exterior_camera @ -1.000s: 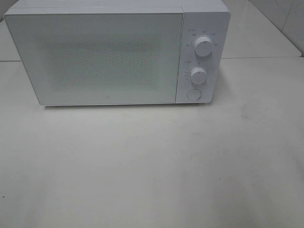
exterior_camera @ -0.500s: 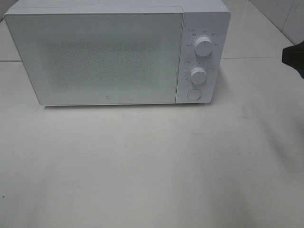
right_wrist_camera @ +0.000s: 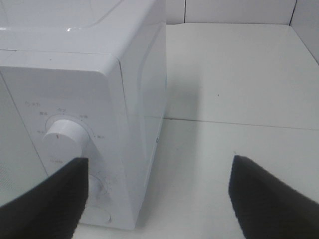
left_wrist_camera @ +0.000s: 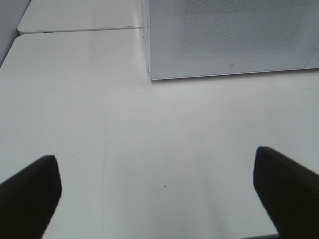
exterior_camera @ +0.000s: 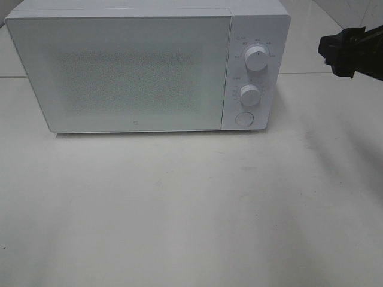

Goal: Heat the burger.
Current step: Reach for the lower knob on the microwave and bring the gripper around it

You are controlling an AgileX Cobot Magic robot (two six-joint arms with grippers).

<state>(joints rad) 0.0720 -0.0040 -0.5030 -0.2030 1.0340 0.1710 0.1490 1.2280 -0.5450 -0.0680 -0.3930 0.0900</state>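
Observation:
The burger is out of view. A white microwave (exterior_camera: 137, 72) stands at the back of the table with its door shut; nothing shows through the frosted door. My right gripper (exterior_camera: 328, 55) hangs open at the right edge of the exterior view, level with the upper knob (exterior_camera: 256, 58) and apart from the microwave's right side. In the right wrist view its dark fingers (right_wrist_camera: 45, 199) frame that right front corner (right_wrist_camera: 119, 124), with nothing between them. My left gripper (left_wrist_camera: 157, 194) is open over bare table in front of the microwave's lower left corner (left_wrist_camera: 150, 77).
The control panel carries a lower knob (exterior_camera: 250, 94) and a round button (exterior_camera: 243, 118). The white table (exterior_camera: 191, 209) stretches in front of the microwave. A tiled wall (exterior_camera: 359, 18) rises at the back right.
The right gripper has come into the exterior view from the right edge and moved left and up toward the microwave's right side. The microwave has not moved.

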